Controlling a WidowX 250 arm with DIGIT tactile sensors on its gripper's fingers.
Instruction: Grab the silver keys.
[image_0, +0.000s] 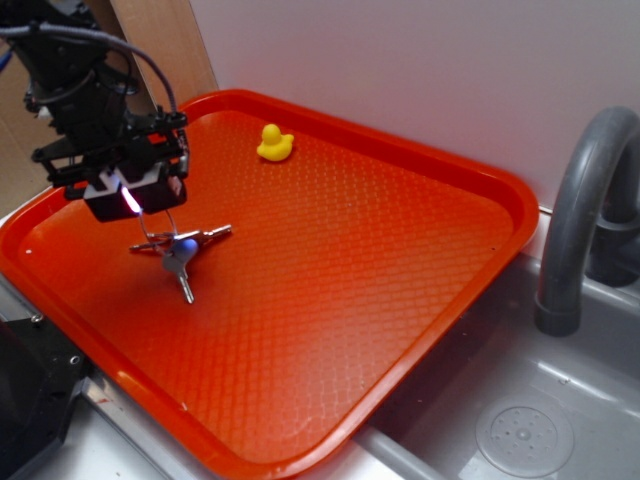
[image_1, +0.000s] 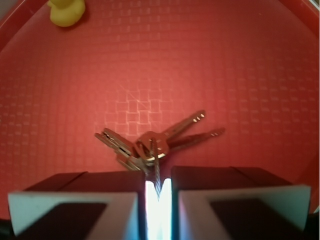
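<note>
1. Jaws closed almost fully on the thin wire ring of the silver keys, only a bright slit between the two pads
2. Keys low at about 8 o'clock on the red tray, directly under the jaws, blades fanned toward 2 o'clock in the wrist view; touching the tray or just above it, cannot tell
3. Probably light, stiff and slippery metal, loose on the ring, likely to swing; ring a thin but workable hold
4. Yellow duck well apart at 12 o'clock
5. Tray textured, set beside a grey sink with faucet at 3 o'clock; white wall behind
</note>
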